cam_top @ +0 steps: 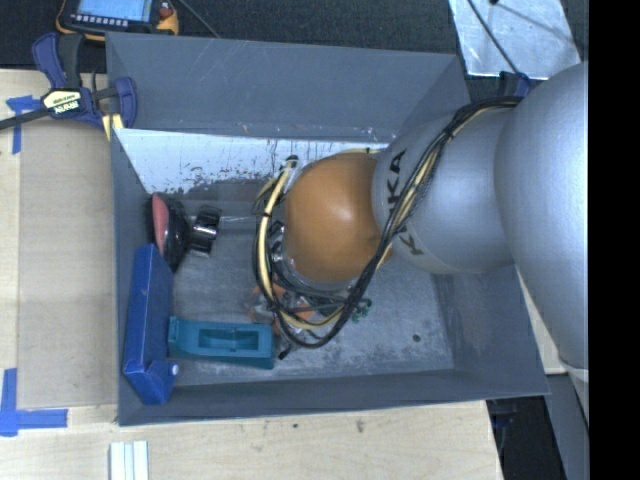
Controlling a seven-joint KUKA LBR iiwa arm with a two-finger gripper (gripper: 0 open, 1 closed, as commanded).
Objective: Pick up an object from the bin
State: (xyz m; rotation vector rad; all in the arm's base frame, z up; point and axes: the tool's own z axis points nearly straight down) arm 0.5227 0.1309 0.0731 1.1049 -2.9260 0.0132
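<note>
The gripper (303, 300) hangs low over the middle of the bin's (440, 353) floor, buried under the arm's rounded orange cover (330, 218) and a tangle of yellow and black cables (268, 253). Whether it is open or closed, I cannot tell.

The nearest thing is a teal block (220, 343), lying flat near the front wall with its right end just beside the gripper. It is a shallow rectangle, probably hard plastic, with a recessed panel on top. If this is the pick, the gripper would do best shifted toward the front-left corner and closed across the block's short width. The smooth, straight sides should give a firm hold there, while the broad top face offers nothing to pinch.

Along the left wall leans a long blue bar (143, 318), flat-sided and matte. Towards the back-left corner lies a pink disc (159, 220) on a black flared base (178, 238), with a short black cylinder (205, 232) just beside it. The floor is scuffed grey metal, speckled dark towards the back wall.
</note>
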